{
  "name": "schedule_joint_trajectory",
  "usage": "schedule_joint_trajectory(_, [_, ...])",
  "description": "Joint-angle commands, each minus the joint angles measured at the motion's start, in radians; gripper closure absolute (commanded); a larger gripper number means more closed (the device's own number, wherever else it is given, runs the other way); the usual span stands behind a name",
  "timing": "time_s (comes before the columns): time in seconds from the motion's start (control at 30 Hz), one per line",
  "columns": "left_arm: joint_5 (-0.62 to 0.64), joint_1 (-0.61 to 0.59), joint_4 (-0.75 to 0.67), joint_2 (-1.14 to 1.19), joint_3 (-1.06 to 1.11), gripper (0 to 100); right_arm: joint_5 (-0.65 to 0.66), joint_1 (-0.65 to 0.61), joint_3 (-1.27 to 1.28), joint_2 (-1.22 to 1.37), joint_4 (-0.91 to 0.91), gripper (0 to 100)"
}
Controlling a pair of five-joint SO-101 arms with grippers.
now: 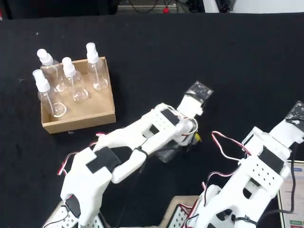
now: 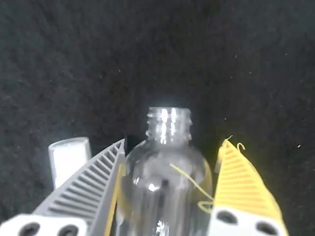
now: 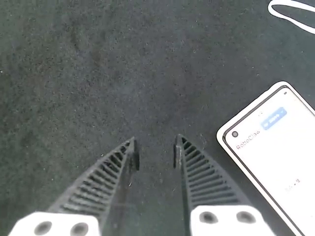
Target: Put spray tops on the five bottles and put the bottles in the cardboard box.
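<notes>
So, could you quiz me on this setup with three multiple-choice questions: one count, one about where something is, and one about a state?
1. How many bottles stand in the cardboard box?
A two
B five
C four

2. Where is the uncapped bottle?
A lying in the box
B between the fingers of the left gripper
C in a person's hand

3. How is the right gripper?
A open, holding nothing
B shut on a spray top
C shut on a bottle

Answers:
1. C, the high view shows four white-topped bottles inside.
2. B, the left wrist view shows a finger on either side of it.
3. A, there is a gap between its tips.
</notes>
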Motion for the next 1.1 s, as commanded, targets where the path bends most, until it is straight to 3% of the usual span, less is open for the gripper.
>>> schedule_joint_trajectory(0.0, [-0.008, 0.018, 0.0, -0.014, -0.058, 72, 0.011, 0.02, -0.007, -0.013, -0.032, 87.1])
schedule_joint_trajectory(0.4, [-0.048, 0.027, 0.086, -0.098, -0.091, 72, 0.011, 0.018, -0.007, -0.013, -0.031, 87.1])
schedule_joint_trajectory(0.7, [-0.095, -0.018, 0.379, -0.086, -0.278, 72, 0.011, 0.017, -0.007, -0.013, -0.031, 87.1])
schedule_joint_trajectory(1.07, [-0.091, -0.044, 0.318, -0.086, -0.153, 68, 0.011, 0.018, -0.007, -0.013, -0.031, 87.1])
